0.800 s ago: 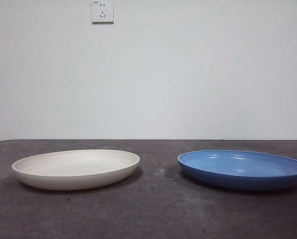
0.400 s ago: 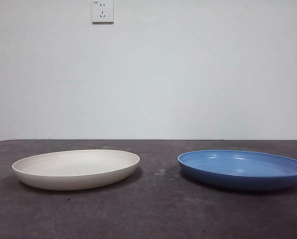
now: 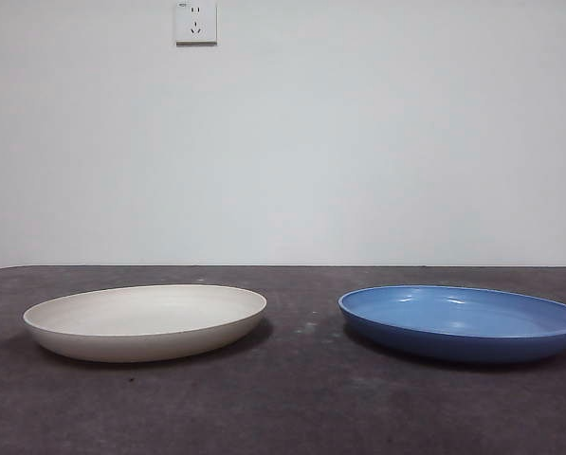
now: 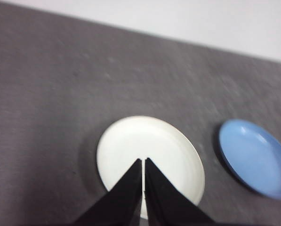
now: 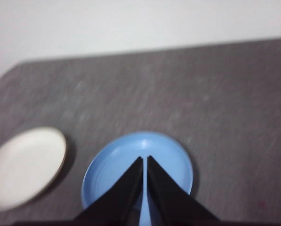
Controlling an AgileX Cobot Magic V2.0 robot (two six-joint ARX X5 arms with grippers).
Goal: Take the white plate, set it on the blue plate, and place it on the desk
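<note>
From the front, a shallow round cream-white plate (image 3: 145, 322) with a matte finish sits flat on the dark grey mottled desk (image 3: 301, 408), and a shallow round glossy blue plate (image 3: 463, 323) lies well apart beside it; a white wall socket (image 3: 195, 21) hangs above, and no arm shows here. In the left wrist view, the left pincer (image 4: 143, 161) hangs high over the white plate (image 4: 149, 155) with its two black jaws pressed together, holding nothing; the blue plate (image 4: 255, 157) lies off to one side. In the right wrist view, the right pincer (image 5: 145, 159) hovers likewise above the blue plate (image 5: 138, 165), jaws closed and empty, the white plate (image 5: 25, 167) off to the side. The white plate looks stiff, light and probably breakable; lying flat, it offers only its raised rim, so I would pinch the rim edge.
</note>
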